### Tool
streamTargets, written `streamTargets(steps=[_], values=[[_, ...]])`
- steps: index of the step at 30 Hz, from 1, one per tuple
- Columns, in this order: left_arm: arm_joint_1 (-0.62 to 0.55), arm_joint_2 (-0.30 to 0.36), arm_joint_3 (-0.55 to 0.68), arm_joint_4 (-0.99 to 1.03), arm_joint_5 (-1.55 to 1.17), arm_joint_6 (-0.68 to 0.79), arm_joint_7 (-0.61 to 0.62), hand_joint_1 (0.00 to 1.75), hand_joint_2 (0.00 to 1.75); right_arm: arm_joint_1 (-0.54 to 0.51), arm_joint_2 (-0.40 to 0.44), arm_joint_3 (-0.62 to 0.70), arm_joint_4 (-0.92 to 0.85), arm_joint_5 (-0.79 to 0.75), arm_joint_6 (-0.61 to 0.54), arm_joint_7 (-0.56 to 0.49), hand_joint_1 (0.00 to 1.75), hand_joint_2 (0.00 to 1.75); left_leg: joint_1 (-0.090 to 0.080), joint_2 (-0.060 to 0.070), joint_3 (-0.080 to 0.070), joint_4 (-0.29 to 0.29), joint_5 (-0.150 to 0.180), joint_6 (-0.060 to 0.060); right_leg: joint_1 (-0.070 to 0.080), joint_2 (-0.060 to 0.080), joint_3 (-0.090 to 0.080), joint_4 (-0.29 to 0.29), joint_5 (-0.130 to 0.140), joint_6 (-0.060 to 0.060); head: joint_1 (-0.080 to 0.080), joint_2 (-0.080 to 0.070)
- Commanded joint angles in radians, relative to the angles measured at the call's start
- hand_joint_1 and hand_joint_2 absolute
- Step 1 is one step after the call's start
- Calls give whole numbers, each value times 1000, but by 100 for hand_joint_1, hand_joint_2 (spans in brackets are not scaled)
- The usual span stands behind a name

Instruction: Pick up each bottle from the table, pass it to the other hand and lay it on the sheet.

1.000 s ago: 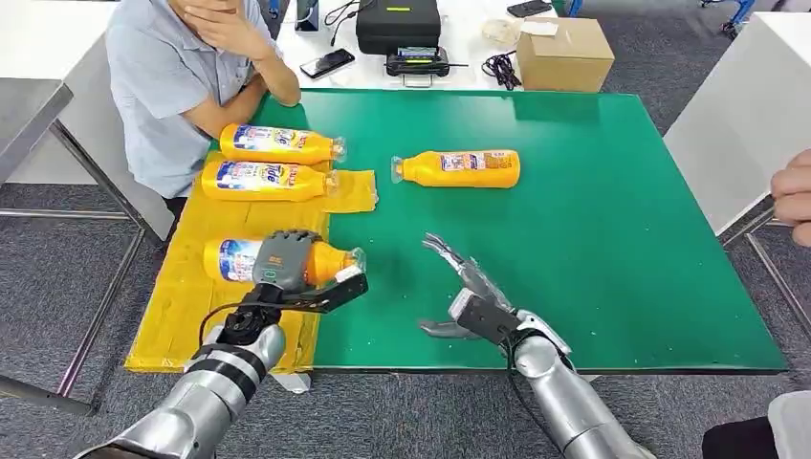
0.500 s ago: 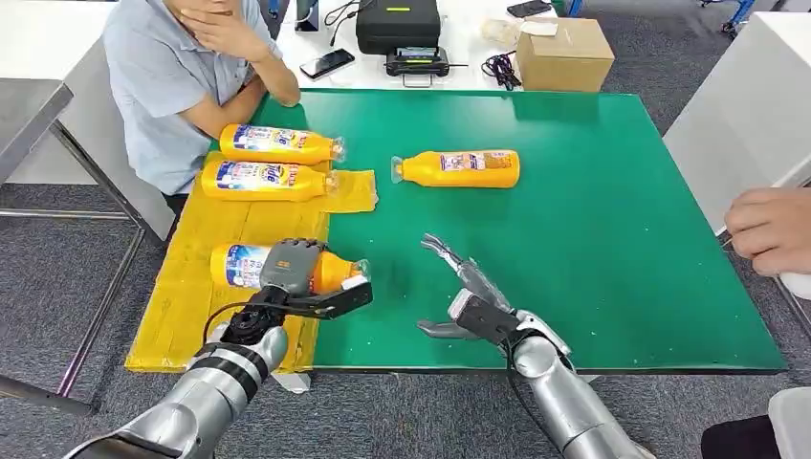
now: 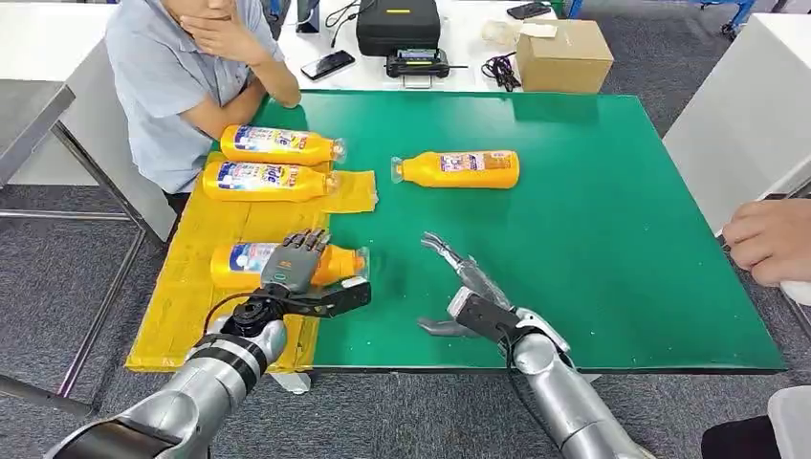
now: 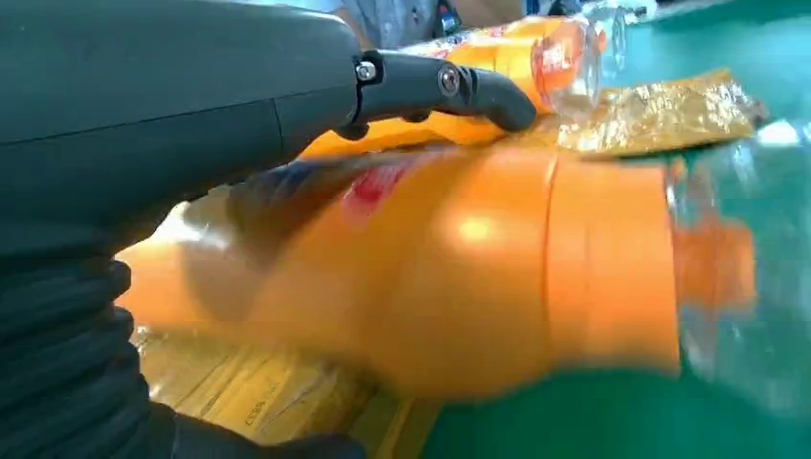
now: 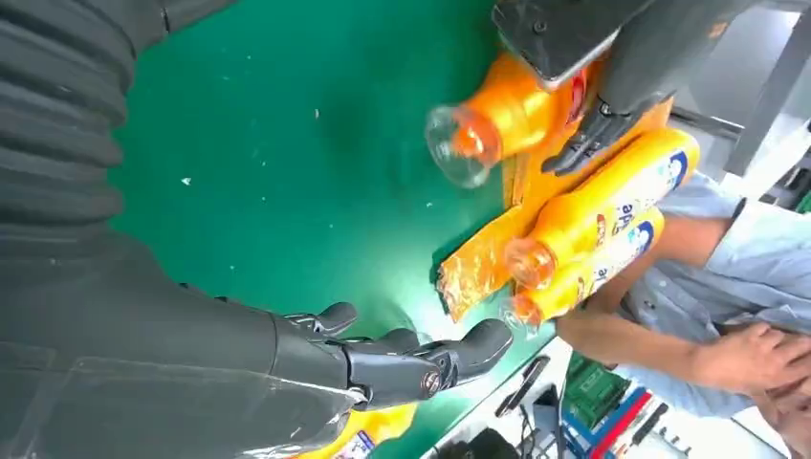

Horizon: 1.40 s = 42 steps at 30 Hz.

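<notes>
The left hand (image 3: 292, 273) lies over a bottle (image 3: 244, 263) resting on its side on the yellow sheet (image 3: 182, 306), its cap just past the sheet's edge toward the green table (image 3: 593, 239). The fingers (image 3: 308, 240) look straightened over it and the thumb juts clear, so this reads as a release. Two more bottles (image 3: 273, 163) lie at the sheet's far end. One bottle (image 3: 459, 168) waits off the sheet on the table. The right hand (image 3: 469, 287), fingers spread and empty, hovers beside the sheet, likely ready for that one.
</notes>
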Motion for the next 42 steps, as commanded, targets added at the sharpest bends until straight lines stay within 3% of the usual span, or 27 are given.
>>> streamTargets(steps=[1, 16, 21, 29, 33, 39, 42], values=[[-25, 30, -39, 116, 12, -91, -19, 0, 175, -51, 8, -19, 78, 8, 3, -4, 0, 175, 1, 6, 6, -1, -2, -3, 1, 5, 4, 0, 0, -3, -1, 0], [-16, 28, -42, 93, 29, -71, -53, 0, 175, -49, 6, -30, 86, 20, -4, -8, 0, 175, 0, 2, 6, -1, -1, -1, 0, 2, 5, -1, 0, -1, -1, 0], [14, 9, -60, 24, 53, 102, -111, 0, 175, -28, -4, -43, 69, 26, -15, -10, 0, 175, 0, 3, 6, -1, -1, -2, 0, 2, 5, -1, 0, -2, 0, 0], [18, 6, -63, 13, 57, 115, -115, 0, 175, -25, -4, -45, 68, 27, -17, -10, 0, 175, 1, 2, 6, 0, -2, -2, 1, 1, 5, 0, -1, -3, 0, 0], [73, -16, -78, -86, 122, 262, -188, 0, 175, 2, -7, -52, 48, 26, -30, -12, 0, 175, 1, 1, 5, 0, -1, -2, 1, 0, 4, 0, -1, -2, -1, 0], [153, -10, -166, -280, 145, 385, -202, 0, 175, 25, -18, -42, 38, 27, -34, -21, 0, 175, 0, 1, 2, 0, -1, -2, 1, 0, 2, 0, -1, -2, 0, 0], [206, -28, -166, -393, 311, 354, -307, 0, 175, 58, 4, -75, -19, -24, -26, -26, 0, 175, 2, 2, 3, 1, -3, -3, 2, 1, 2, 1, -2, -3, 0, 0]])
